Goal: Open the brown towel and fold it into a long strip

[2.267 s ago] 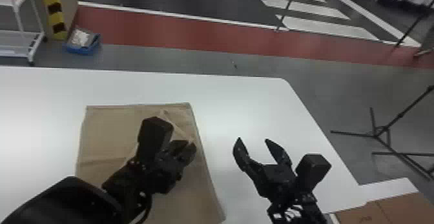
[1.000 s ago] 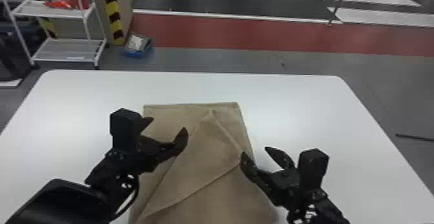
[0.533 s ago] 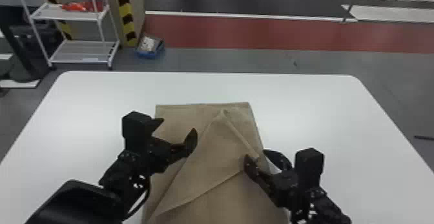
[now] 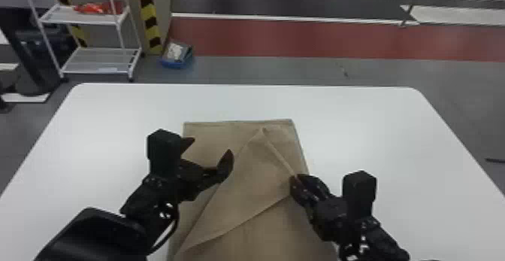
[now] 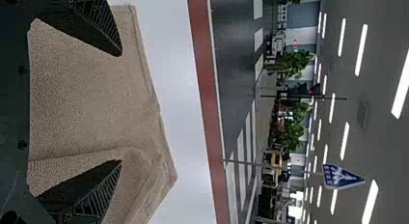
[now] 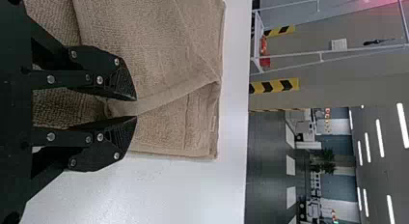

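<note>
Right claw (image 4: 297, 177), moved leftward relative to the brown towel (image 4: 244, 188) since the earliest frame: formerly over the bare surface (image 4: 375, 136) to the towel's right, now at the towel's right side. Its fingers, spread in the preceding frame, are now drawn together, pinching the raised edge of a loose flap. Left claw (image 4: 211, 145), spread more widely than in the earliest frame, stands above the left half of the towel, with nothing between its fingers.

The towel lies on the white surface, between left and right, its far edge roughly parallel to the surface's far edge. The flap crosses its upper layer at a slant; the flap's pointed corner lies just short of the far edge, and a narrow turned hem runs from that corner toward the near right, to the right claw. A second flap edge slopes from beside that claw toward the near left.

Beyond the surface: at far left, a white rack (image 4: 97, 61) with a red item (image 4: 96, 8) on its upper shelf; to its right, a yellow-and-black striped post (image 4: 149, 15) and a blue container (image 4: 176, 64) on the floor
</note>
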`<state>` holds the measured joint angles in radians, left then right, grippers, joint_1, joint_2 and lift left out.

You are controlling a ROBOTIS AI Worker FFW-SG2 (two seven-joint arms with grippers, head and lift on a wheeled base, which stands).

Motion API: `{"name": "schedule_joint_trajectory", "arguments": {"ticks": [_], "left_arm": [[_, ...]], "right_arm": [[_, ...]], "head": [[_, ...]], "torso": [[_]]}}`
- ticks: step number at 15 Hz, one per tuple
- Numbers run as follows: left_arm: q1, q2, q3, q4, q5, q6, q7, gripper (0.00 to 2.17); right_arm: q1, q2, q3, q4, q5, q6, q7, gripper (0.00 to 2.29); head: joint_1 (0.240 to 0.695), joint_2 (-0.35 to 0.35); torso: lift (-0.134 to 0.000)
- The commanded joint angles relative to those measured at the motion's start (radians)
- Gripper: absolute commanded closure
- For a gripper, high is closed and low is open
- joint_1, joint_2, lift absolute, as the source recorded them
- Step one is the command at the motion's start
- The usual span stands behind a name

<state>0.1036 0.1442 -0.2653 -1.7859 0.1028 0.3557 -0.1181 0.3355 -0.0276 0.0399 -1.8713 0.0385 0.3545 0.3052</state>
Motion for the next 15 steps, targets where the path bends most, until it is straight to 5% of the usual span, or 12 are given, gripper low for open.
{"name": "schedule_joint_trajectory", "arguments": {"ticks": [1, 6, 9, 15], "left_arm": [[-0.001, 0.000, 0.000, 0.002, 0.000, 0.003, -0.002, 0.09], [-0.001, 0.000, -0.002, 0.002, 0.000, 0.003, -0.002, 0.09], [-0.001, 0.000, 0.000, 0.002, 0.000, 0.003, -0.002, 0.09], [-0.001, 0.000, 0.004, 0.000, 0.003, 0.003, -0.003, 0.09]], "right_arm": [[-0.006, 0.000, 0.000, 0.000, 0.001, 0.025, 0.000, 0.92], [-0.007, 0.002, 0.002, 0.000, 0.011, 0.028, 0.000, 0.90], [-0.007, 0.000, 0.002, -0.011, 0.009, 0.034, 0.006, 1.48], [0.048, 0.000, 0.002, -0.120, -0.022, -0.002, 0.018, 1.48]], "head": [[0.695, -0.074], [0.695, -0.076], [0.695, -0.076], [0.695, -0.064]], "torso": [[-0.123], [-0.123], [-0.123], [-0.123]]}}
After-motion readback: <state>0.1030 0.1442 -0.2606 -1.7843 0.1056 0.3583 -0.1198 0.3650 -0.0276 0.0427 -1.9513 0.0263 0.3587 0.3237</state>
